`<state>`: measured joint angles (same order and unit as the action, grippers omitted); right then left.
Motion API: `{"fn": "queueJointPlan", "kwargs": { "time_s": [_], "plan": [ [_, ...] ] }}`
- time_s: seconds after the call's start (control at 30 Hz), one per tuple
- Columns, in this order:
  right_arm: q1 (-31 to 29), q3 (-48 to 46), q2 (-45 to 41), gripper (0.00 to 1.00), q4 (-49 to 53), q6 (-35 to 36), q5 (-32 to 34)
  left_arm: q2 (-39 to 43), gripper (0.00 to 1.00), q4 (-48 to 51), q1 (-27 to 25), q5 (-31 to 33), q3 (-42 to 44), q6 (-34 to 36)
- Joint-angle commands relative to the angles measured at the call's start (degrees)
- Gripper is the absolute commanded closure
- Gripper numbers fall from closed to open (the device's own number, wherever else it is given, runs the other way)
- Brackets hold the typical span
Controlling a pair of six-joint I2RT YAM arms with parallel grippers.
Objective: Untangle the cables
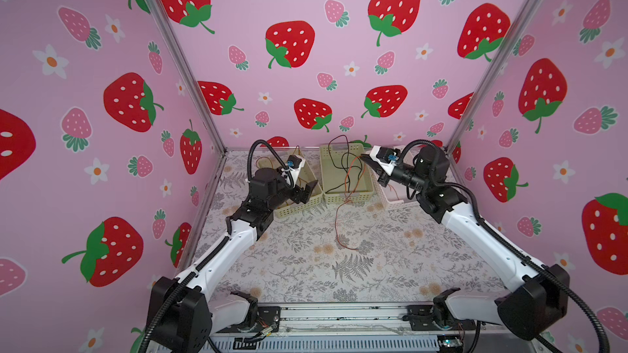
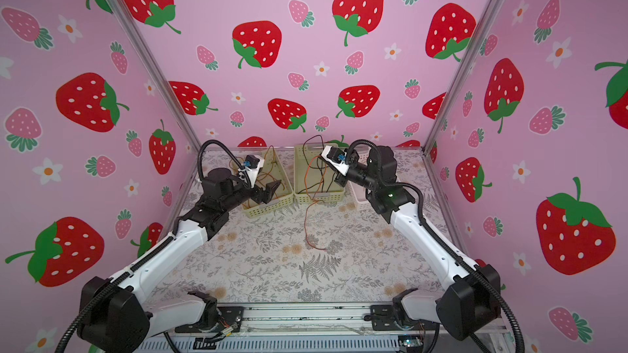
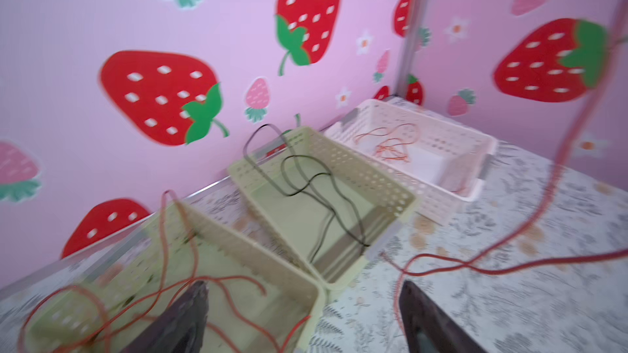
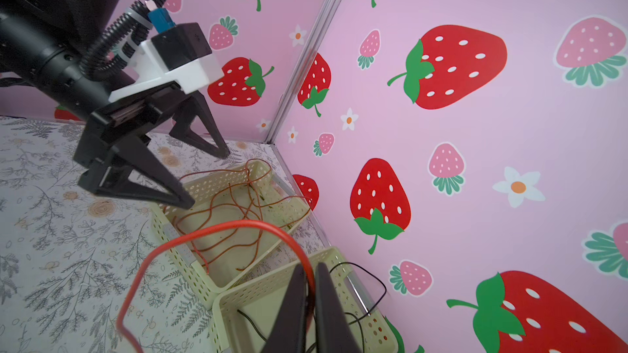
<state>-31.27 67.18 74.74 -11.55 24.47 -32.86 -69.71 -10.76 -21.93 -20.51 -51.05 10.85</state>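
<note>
1. The step in hand seems to be pulling one cable away from the others. The right pincer (image 4: 310, 266) is pressed together on the red cable (image 4: 238, 224), above the middle basket (image 4: 258, 293).
2. The rest of the red cable hangs down and trails on the desk (image 1: 373, 256).
3. The left pincer (image 4: 207, 179) is spread wide and holds nothing. It hovers over the left basket (image 4: 217, 178), where the brown cables (image 4: 238, 205) lie.
4. The black cable (image 4: 385, 292) lies in the middle basket.
5. The next move probably calls for a slow lift, so that the red cable does not drag the black one.
</note>
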Motion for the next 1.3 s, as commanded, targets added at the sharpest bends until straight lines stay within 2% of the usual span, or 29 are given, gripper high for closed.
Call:
{"fn": "queueJointPlan", "kwargs": {
  "time_s": [0.0, 0.13, 0.3, 0.47, 0.57, 0.6, 0.7, 0.77, 0.83, 0.9, 1.0, 1.13, 1.2, 1.27],
  "plan": [
    [-0.6, 3.0, 0.1, 0.92, -1.0, 2.1, -3.3, 0.3, 0.16, -3.8, -4.1, -12.5, -0.2, 5.7],
    [-1.2, 3.2, 0.0, 0.92, -0.4, 2.8, -3.6, -2.4, 0.11, -5.2, -9.2, -12.0, -3.1, 6.4],
    [-1.9, 2.7, -0.6, 0.92, -0.7, 3.1, -4.8, -8.1, 0.02, -11.4, -10.8, -10.8, -4.9, 4.0],
    [-2.2, 1.8, -1.4, 0.92, -3.0, 1.7, -6.5, -13.9, 0.03, -12.6, -12.9, -11.2, -8.4, 3.0],
    [-2.3, 0.7, -1.9, 0.9, -5.0, 0.6, -8.0, -17.4, 0.13, -15.5, -13.1, -11.9, -10.2, 1.0],
    [-2.3, 0.4, -2.1, 0.88, -5.5, 0.5, -7.9, -18.1, 0.19, -15.8, -13.3, -12.4, -11.1, 0.5],
    [-2.3, -0.9, -3.4, 0.82, -7.5, 0.0, -5.6, -19.1, 0.45, -12.9, -13.5, -12.2, -14.5, 1.8],
    [-2.3, -2.2, -4.4, 0.77, -9.3, -0.5, -4.8, -19.2, 0.68, -13.3, -13.5, -11.0, -15.4, 2.3],
    [-2.2, -2.8, -4.9, 0.68, -9.6, -0.3, -4.6, -19.1, 0.87, -13.3, -13.6, -9.1, -16.3, 2.8],
    [-2.0, -3.4, -5.1, 0.51, -9.4, -0.1, -3.2, -18.4, 1.0, -12.6, -13.5, -7.5, -17.2, 4.1],
    [-1.1, -4.4, -6.2, 0.23, -9.5, -0.3, 0.9, -16.6, 1.0, -10.9, -13.2, -5.0, -18.0, 5.7],
    [1.9, -7.3, -8.8, 0.08, -11.7, -2.1, 7.7, -13.3, 1.0, -4.4, -11.0, -0.5, -20.6, 6.8],
    [3.4, -9.0, -9.8, 0.02, -13.1, -2.9, 7.8, -11.7, 1.0, -1.8, -8.5, 0.2, -22.5, 6.0],
    [3.7, -10.1, -10.2, 0.01, -13.5, -2.6, 6.9, -10.3, 1.0, -0.3, -6.0, 0.9, -24.7, 4.8]
  ]
}}
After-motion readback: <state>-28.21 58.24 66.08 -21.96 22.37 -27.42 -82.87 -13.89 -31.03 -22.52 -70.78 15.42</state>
